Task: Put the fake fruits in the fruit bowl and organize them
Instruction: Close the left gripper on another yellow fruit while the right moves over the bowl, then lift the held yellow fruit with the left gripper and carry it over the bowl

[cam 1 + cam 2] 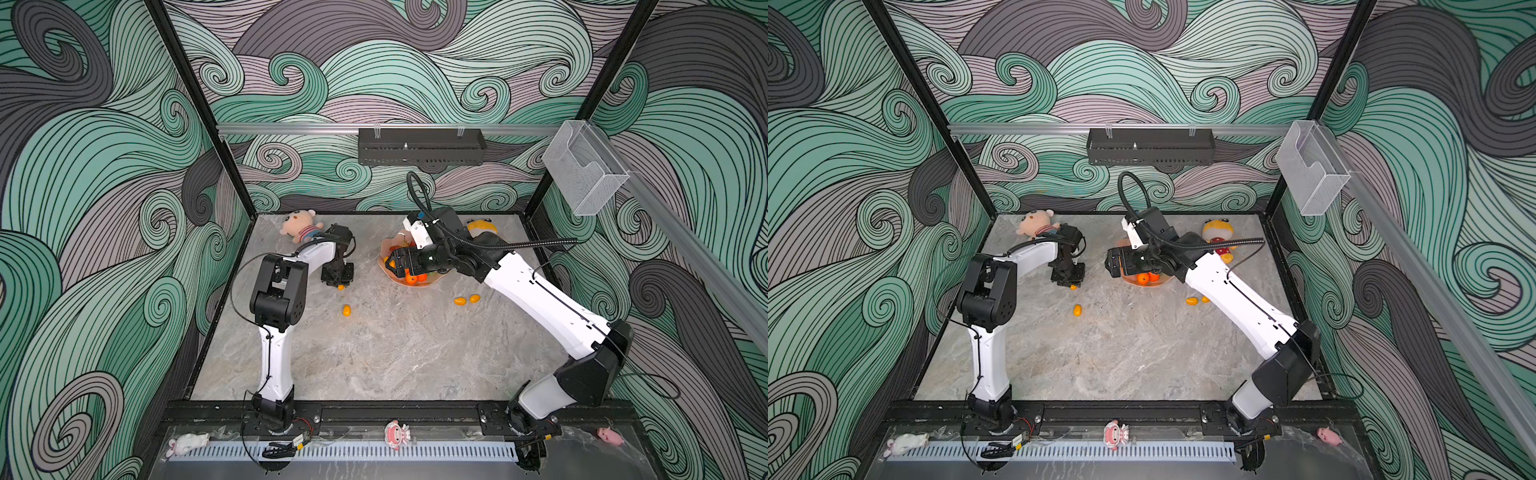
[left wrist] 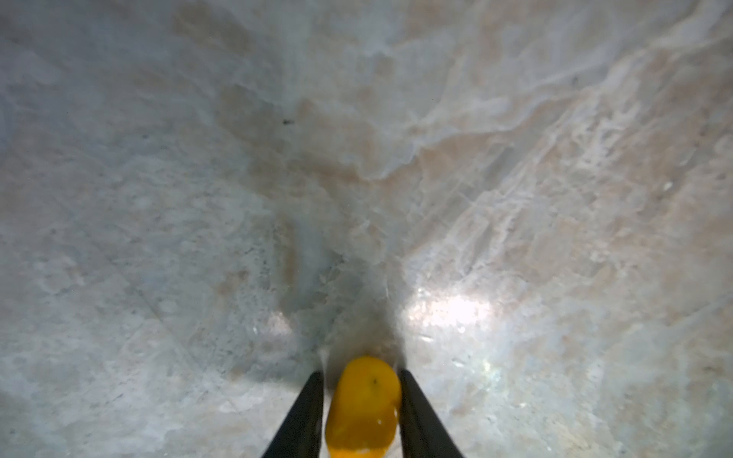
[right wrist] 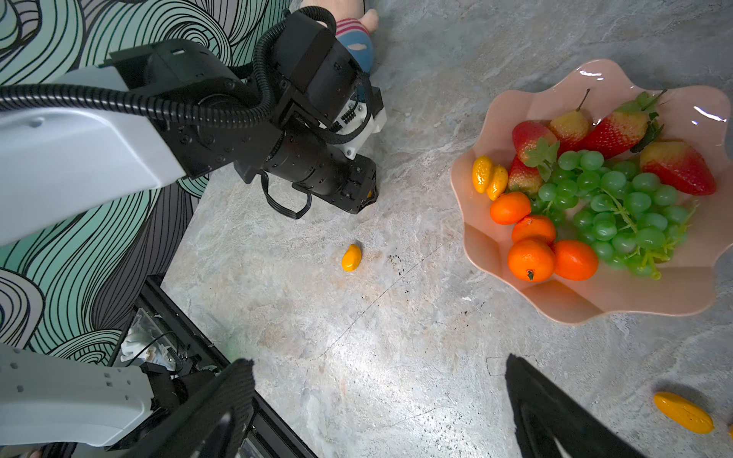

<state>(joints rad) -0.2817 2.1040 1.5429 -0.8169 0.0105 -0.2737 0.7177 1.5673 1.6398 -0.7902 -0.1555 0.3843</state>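
My left gripper [image 2: 361, 374] stands low on the marble table, shut on a yellow-orange kumquat [image 2: 363, 404] that rests on the surface between its black fingers. In both top views the left gripper [image 1: 337, 281] is left of the fruit bowl [image 1: 388, 245]. The salmon-pink bowl [image 3: 587, 313] holds strawberries [image 3: 618, 127], a green grape bunch [image 3: 618, 206], tangerines [image 3: 531, 259] and two kumquats [image 3: 488, 178]. My right gripper [image 3: 378, 361] hovers open over the bowl's left edge with nothing between its fingers. Loose kumquats lie on the table [image 1: 346, 310] [image 1: 459, 301] [image 3: 351, 257].
A pink plush doll [image 1: 301, 226] lies at the back left behind the left arm. A yellow red-dotted plush toy [image 1: 1217, 232] sits at the back right behind the right arm. Small plush toys [image 1: 397, 434] rest on the front rail.
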